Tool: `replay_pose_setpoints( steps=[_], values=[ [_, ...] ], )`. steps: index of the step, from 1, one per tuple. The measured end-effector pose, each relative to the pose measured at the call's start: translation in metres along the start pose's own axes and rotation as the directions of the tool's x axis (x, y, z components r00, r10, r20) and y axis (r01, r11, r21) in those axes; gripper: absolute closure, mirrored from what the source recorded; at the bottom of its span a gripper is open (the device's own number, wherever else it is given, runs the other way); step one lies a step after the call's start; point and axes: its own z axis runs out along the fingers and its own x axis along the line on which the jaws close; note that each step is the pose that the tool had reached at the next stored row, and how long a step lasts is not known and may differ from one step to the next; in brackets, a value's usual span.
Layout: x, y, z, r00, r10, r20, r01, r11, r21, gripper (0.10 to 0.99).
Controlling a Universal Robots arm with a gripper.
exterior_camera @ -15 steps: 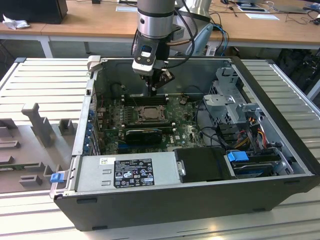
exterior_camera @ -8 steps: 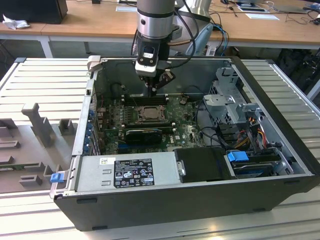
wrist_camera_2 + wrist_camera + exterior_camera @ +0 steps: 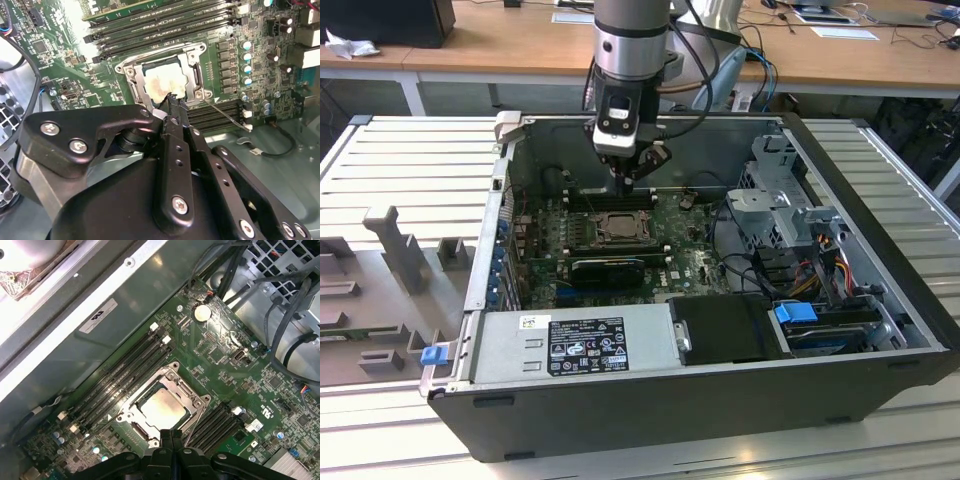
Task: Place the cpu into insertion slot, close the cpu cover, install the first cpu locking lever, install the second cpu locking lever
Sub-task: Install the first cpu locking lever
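Over the insertion slot (image 3: 617, 228) of the green circuit board (image 3: 260, 390) in the open computer case (image 3: 670, 420), the gripper (image 3: 628, 178) points straight down with its fingers pressed together on nothing. This pose appears suited to pushing a thin part rather than grasping one. The cpu (image 3: 162, 407) lies flat in the slot, a pale silvery-beige square with a mottled sheen. It shows through the window of the cpu cover (image 3: 176, 374), which lies folded down over it. A wire locking lever (image 3: 222, 114) angles out from the socket corner across the memory slots (image 3: 215, 111), apparently unlatched
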Motion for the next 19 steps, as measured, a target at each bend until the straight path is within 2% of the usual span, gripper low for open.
replay_pose_setpoints(
  steps=[10, 17, 19],
  values=[
    [-0.0019, -0.0020, 0.0000, 0.9983, -0.059, -0.0008, 0.059, 0.9983, 0.000, 0.980],
    [-0.0021, -0.0023, 0.0000, 0.9921, -0.125, -0.0017, 0.125, 0.9921, 0.000, 0.980],
    [-0.0022, -0.0023, 0.0000, 0.9886, -0.150, -0.0020, 0.150, 0.9886, 0.000, 0.980]
  ],
)
